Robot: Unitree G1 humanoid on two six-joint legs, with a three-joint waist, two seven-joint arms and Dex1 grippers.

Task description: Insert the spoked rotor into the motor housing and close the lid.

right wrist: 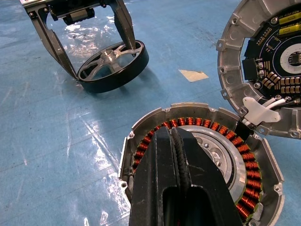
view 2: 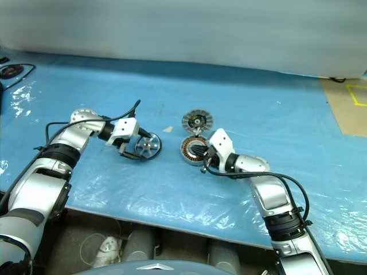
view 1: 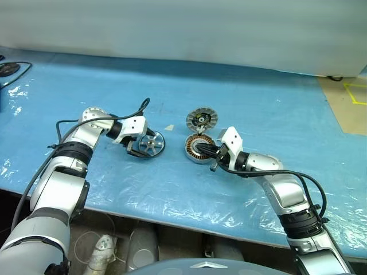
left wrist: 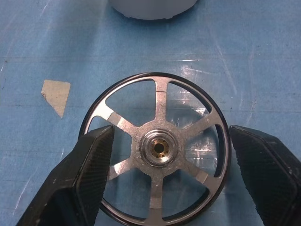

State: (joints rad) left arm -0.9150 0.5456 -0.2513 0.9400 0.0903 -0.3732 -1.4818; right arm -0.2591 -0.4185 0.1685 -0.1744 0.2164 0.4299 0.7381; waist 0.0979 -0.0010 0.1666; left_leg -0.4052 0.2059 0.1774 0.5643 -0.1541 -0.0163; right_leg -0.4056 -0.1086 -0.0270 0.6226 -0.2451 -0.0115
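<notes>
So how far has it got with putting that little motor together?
Nothing is assembled yet. The motor housing sits open on the blue table, copper windings showing, with the shut right gripper over it. In hand: the open left gripper straddles the spoked rotor, which sits tilted with one edge raised, not clearly clamped. Still left: lifting the rotor into the housing, then closing the lid, which lies beside the housing.

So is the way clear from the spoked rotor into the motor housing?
Not quite: the shut right gripper sits over the motor housing, covering its centre. The blue table between the spoked rotor and housing shows only a small beige scrap.
</notes>
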